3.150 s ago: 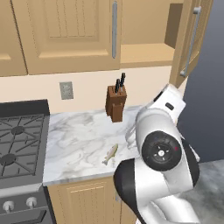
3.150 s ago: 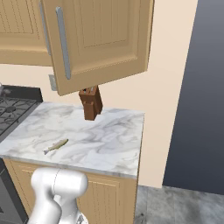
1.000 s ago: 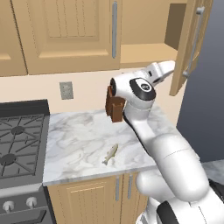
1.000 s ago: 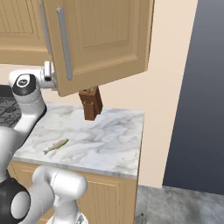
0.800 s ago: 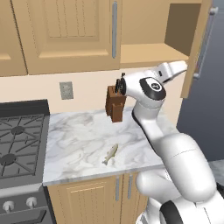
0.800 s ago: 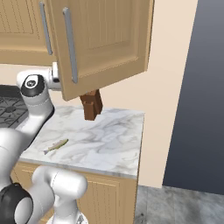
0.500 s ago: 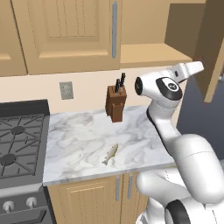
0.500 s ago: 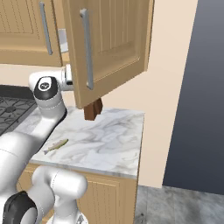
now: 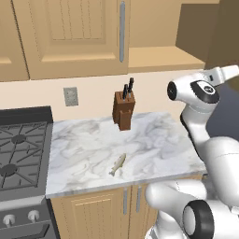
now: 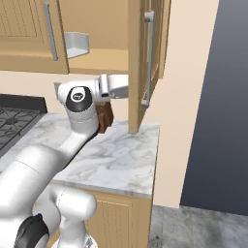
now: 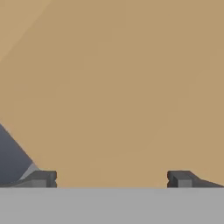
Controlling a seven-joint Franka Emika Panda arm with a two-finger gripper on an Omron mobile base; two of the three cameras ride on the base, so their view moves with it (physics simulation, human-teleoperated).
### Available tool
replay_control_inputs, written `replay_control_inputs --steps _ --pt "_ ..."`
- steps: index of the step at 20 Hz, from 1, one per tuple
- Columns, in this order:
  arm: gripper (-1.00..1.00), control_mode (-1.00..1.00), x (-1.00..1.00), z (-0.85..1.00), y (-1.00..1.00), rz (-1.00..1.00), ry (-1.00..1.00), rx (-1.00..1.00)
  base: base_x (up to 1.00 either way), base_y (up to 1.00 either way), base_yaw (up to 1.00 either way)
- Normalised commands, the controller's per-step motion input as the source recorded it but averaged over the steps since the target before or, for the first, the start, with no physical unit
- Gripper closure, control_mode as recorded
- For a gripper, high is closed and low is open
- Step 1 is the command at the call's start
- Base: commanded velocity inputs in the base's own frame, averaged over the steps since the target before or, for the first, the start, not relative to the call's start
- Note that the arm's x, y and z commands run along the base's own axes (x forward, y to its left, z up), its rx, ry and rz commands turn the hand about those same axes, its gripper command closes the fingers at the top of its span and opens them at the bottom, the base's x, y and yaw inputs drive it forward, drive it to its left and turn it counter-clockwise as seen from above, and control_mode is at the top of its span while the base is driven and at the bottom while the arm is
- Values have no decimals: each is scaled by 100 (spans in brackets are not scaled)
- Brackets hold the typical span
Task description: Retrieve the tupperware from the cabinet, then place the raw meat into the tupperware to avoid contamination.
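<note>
Reaching up and to the right, the white arm holds its hand level with the cabinet (image 10: 140, 63), whose right door stands swung wide open. The right base view shows the tupperware (image 10: 76, 46) sitting on the cabinet's shelf, partly behind the closed left door; from the left base view the shelf interior looks bare at this angle. The left base view shows the raw meat (image 9: 117, 164), a small fish, lying on the marble table (image 9: 154, 140) in front of the knife block (image 9: 124, 108), well apart from it. A stove (image 9: 18, 154) sits to the table's left. In the hand view the gripper (image 11: 111, 178) faces a plain light-wood surface close up, jaws spread wide apart and holding nothing. No writing or labels can be read anywhere.
</note>
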Motion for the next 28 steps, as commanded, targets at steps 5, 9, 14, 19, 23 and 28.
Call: replay_control_inputs --steps 5,9,14,19,23,28 --pt "-100 -100 56 -2 -56 0 -3 0 0 0 0" --pt "-100 -100 60 0 -53 2 -3 0 0 0 0" --pt "-100 -100 19 0 -22 6 -3 6 0 0 0" --pt "-100 -100 -35 -20 56 18 -2 6 0 0 0" --pt "-100 -100 -34 -23 75 19 0 6 0 0 0" --pt "-100 -100 -27 -11 75 19 4 6 0 0 0"
